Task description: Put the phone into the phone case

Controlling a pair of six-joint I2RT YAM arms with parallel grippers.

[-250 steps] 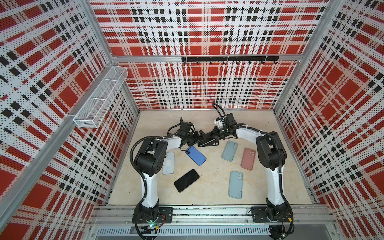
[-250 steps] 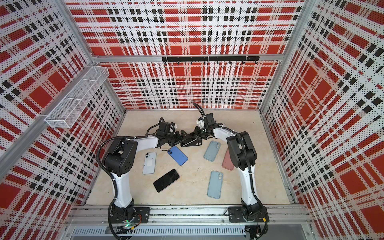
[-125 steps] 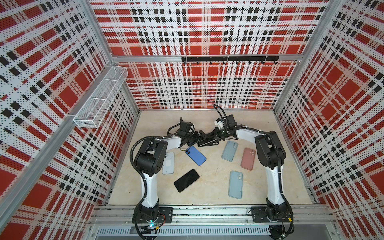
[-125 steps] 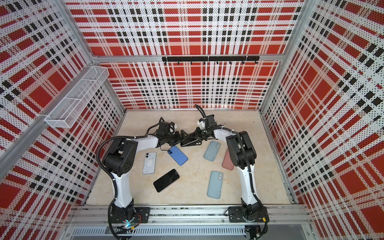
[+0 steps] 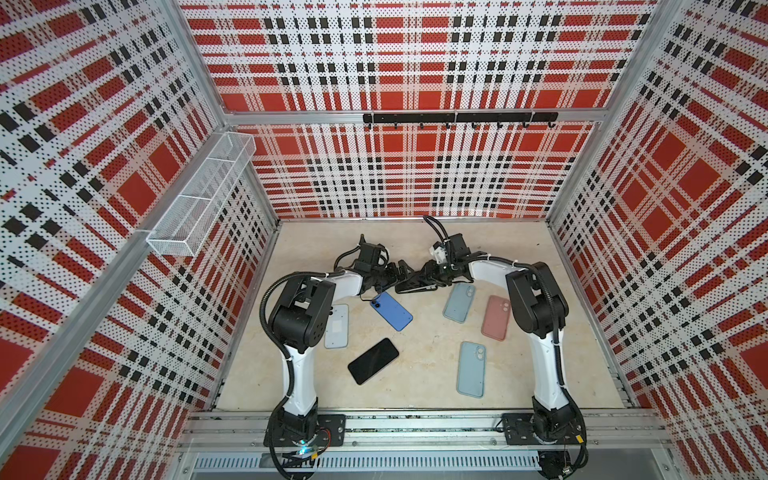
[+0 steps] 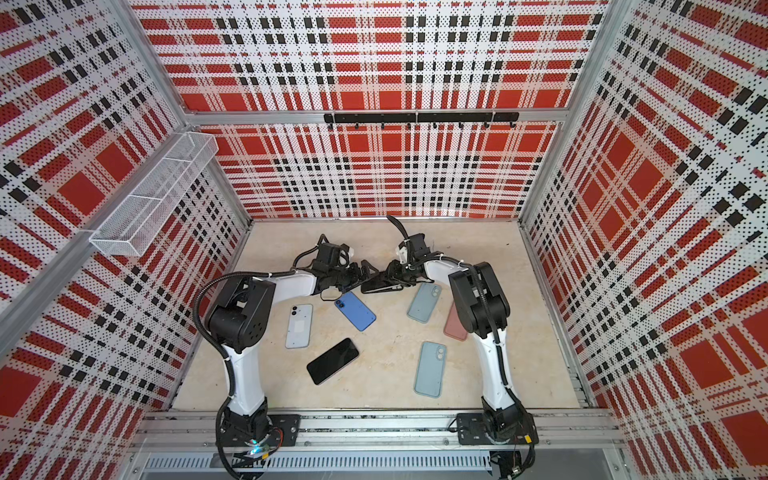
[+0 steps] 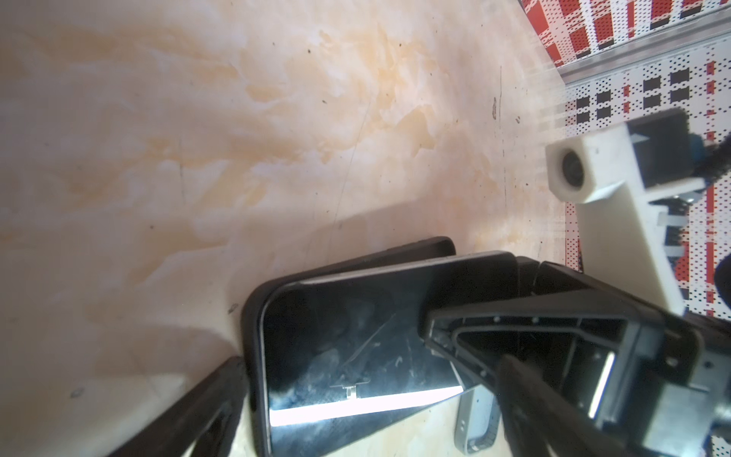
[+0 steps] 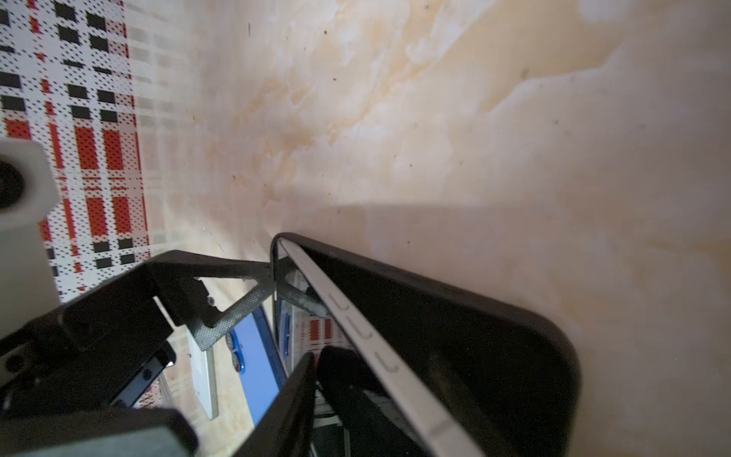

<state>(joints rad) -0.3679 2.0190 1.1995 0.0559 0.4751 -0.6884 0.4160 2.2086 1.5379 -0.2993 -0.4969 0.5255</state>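
Watching a top view, I see the left gripper [image 5: 398, 273] with its jaws spread wide at one end of the phone [image 7: 348, 348]. The phone sits tilted, partly in the case [image 8: 474, 336], at the table's [image 5: 424, 374] back middle. The right gripper [image 5: 424, 276] reaches over the screen; I cannot tell its grip.

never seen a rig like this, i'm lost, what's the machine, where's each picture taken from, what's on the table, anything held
Two robot arms with grippers work on a table. Two pictures look down from overhead; two come from wrist cameras. Loose: a blue phone, white phone, screen-up black phone, two grey-blue cases, a pink case. Between the open left gripper and the right gripper, a tilted black phone sits half in a black case; whether it is gripped is unclear.
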